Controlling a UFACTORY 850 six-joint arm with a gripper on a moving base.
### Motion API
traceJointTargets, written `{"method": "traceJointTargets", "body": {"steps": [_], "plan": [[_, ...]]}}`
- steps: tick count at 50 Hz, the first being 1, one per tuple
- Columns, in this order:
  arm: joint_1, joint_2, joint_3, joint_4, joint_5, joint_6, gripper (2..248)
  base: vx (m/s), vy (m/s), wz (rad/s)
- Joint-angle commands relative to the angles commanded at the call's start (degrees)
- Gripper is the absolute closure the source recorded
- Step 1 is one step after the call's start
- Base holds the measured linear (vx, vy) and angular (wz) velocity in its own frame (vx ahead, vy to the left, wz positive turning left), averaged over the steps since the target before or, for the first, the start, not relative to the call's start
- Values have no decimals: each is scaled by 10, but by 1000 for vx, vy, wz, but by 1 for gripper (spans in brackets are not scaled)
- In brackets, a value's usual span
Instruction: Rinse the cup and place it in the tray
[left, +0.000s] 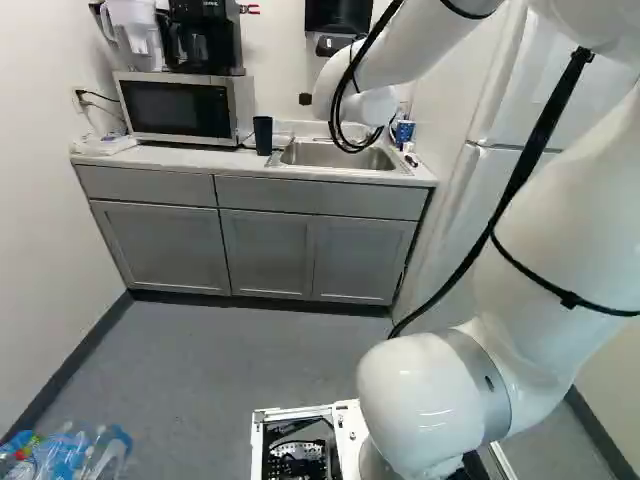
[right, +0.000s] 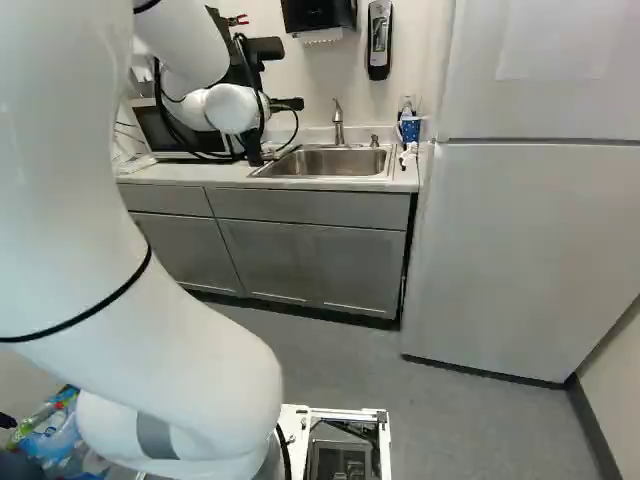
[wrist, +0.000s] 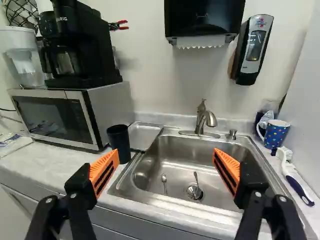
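My gripper (right: 286, 103) is raised near the sink in the right base view. In the wrist view the gripper (wrist: 165, 159) stands open, its orange pads wide apart with nothing between them. A black cup (wrist: 119, 143) stands upright on the counter ahead of one finger, beside the microwave; the left base view also shows the black cup (left: 263, 135). Touching or close beside it lies a flat silver tray (wrist: 144, 135), at the sink's edge. The steel sink (wrist: 170, 150) lies ahead, with a faucet (wrist: 204, 120) behind it.
Two spoons (wrist: 164, 181) lie in the sink. A blue dotted mug (wrist: 275, 134) and a brush (wrist: 295, 184) are on its other side. A microwave (wrist: 60, 115) carries a coffee maker (wrist: 80, 47). A soap dispenser (wrist: 252, 50) hangs on the wall; a fridge (right: 520, 230) stands beside the counter.
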Motion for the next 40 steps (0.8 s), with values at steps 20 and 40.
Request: {"method": "traceJointTargets", "body": {"steps": [20,40], "plan": [[0,-2,-26,0,-32,0,3,0,0,0],[-1,-3,-36,0,-41,0,3,0,0,0]]}}
